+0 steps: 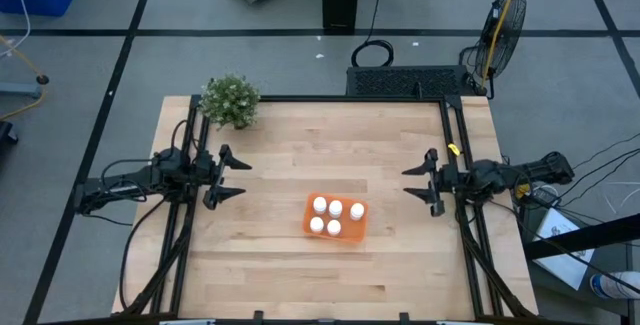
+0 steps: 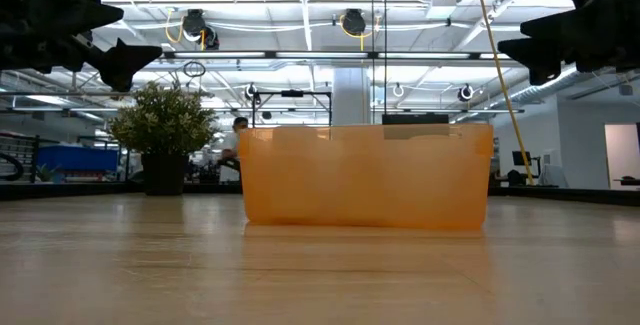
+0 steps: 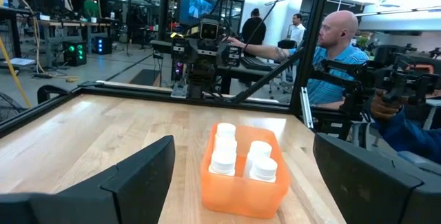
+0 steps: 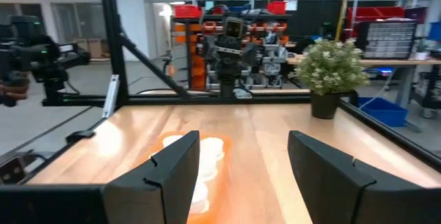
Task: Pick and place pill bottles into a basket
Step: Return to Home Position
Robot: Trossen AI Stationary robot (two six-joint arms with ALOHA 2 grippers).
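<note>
Tabletop [image 1: 300, 275] of pale wood bears basket [image 1: 354, 231] of pill bottles [image 1: 336, 207] — busy workshop [image 2: 320, 55] beyond.

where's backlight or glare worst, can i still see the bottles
High view: even light, five bottles plain in the basket, left gripper and right gripper open either side. Low view: ceiling lights backlight it, grippers go black, basket glows, bottles unseen. Right wrist view: sheen on the table.

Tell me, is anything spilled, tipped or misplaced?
Nothing stands out: five pill bottles stand upright in the basket, the plant is upright, left gripper and right gripper wait open at the sides of the table.
</note>
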